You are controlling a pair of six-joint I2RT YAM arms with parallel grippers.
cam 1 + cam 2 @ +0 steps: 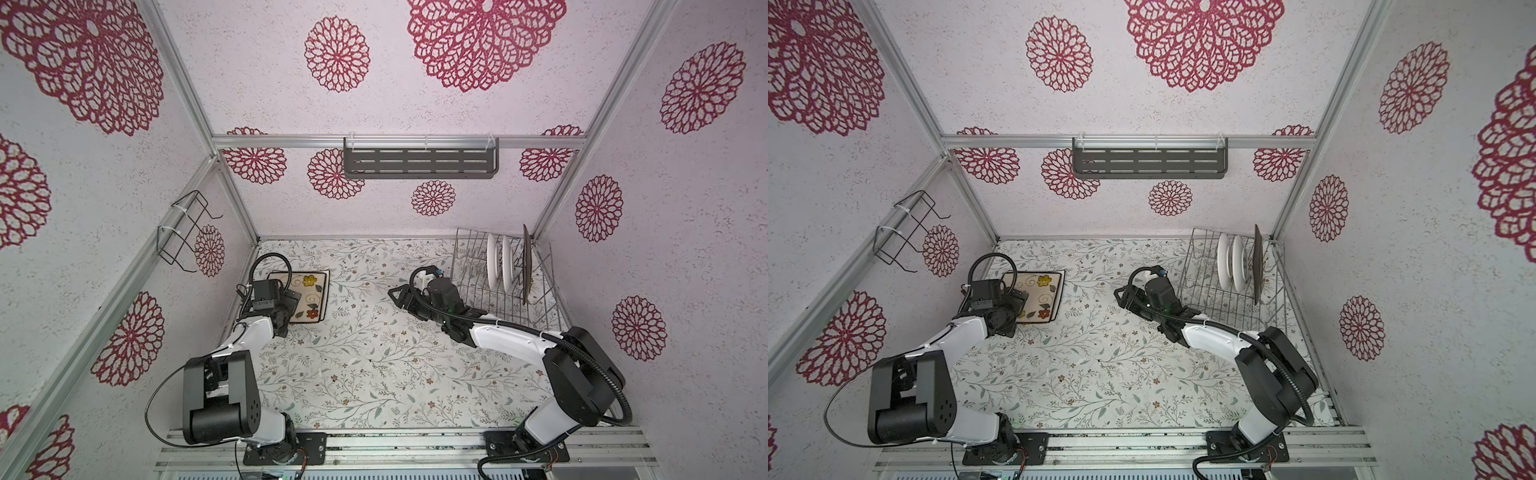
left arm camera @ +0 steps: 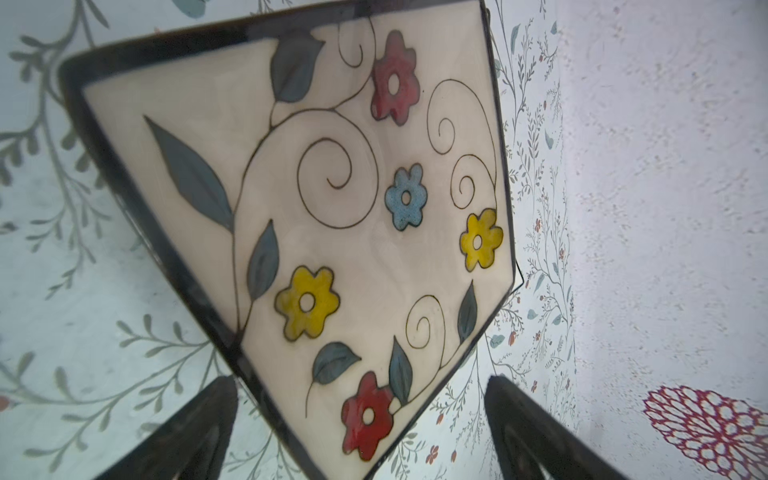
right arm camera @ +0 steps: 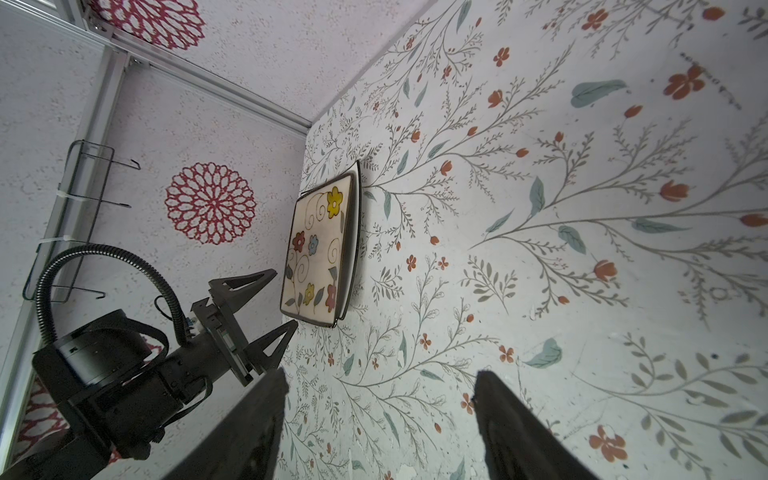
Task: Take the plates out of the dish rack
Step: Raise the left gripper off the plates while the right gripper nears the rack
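On the tabletop (image 1: 374, 365), a dark-rimmed cream square plate (image 1: 312, 296), flower-painted

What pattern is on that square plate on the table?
Square plate: cream, dark rim, red, yellow, blue flowers, grey leaves; best in left wrist view.

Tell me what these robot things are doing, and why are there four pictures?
These are two robot arms at a table. Two pictures look down from above; the other two come from a camera on each arm's wrist. Each arm ends in a pincher called an end effector. The left end effector is open, right by a flowered plate lying flat on the table. The right end effector is open and empty. Near it, the dish rack holds two white plates and a dark plate on edge. Nothing is held.
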